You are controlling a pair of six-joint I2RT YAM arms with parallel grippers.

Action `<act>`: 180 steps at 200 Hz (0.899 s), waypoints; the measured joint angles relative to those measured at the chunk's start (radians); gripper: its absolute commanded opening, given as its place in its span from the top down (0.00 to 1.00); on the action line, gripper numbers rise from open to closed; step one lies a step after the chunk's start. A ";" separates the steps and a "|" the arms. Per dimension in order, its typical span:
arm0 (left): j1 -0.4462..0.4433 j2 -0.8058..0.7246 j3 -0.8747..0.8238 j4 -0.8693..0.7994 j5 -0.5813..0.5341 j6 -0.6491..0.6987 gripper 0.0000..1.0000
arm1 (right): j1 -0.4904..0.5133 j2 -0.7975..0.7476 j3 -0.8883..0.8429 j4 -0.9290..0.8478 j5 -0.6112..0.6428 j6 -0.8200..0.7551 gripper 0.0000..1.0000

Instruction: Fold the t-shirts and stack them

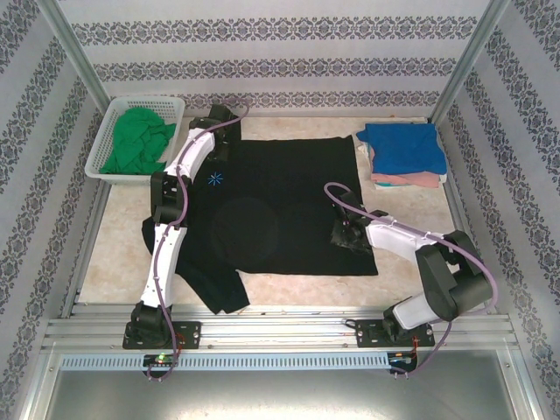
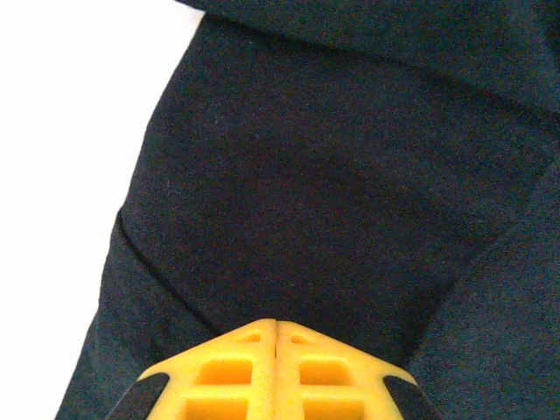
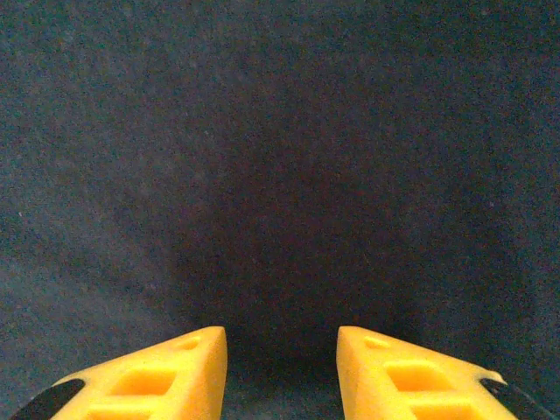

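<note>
**Black shirt not yet pinched at its far left corner**

Black shirt [image 1: 289,192] lies spread flat, with one sleeve trailing off its near left corner. The left gripper [image 2: 276,325] sits at the shirt's far left corner, jaws pressed together. No cloth seems caught between them, though the tips hide the bite. The right gripper [image 3: 282,337] is low over the shirt's near right part, jaws apart and holding nothing. Off the shirt's far right corner a blue shirt [image 1: 402,144] rests on a pink one [image 1: 407,181]. Off its far left corner a green shirt [image 1: 136,144] fills the basket [image 1: 112,112].

This looks like the start of the first fold. Both grippers should close on cloth before either arm lifts. Both should then rise together, low and level, keeping the edge between them taut so the fold lands straight with no sleeve sticking out
</note>
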 measured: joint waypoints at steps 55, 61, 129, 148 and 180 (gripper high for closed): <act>0.016 -0.031 -0.031 -0.026 0.026 0.034 0.61 | -0.101 -0.200 -0.067 -0.093 0.002 -0.023 0.60; 0.013 -0.047 -0.050 -0.023 0.031 0.036 0.56 | -0.114 -0.217 -0.067 -0.102 0.003 -0.026 0.60; -0.039 -0.032 -0.024 -0.005 -0.002 0.027 0.47 | -0.025 -0.083 0.156 -0.078 0.005 -0.088 0.55; -0.032 -0.012 -0.024 -0.005 -0.006 0.024 0.50 | 0.002 0.013 0.217 -0.050 0.011 -0.102 0.55; -0.031 0.000 -0.015 -0.003 -0.006 0.019 0.81 | 0.051 0.192 0.279 -0.024 0.035 -0.106 0.58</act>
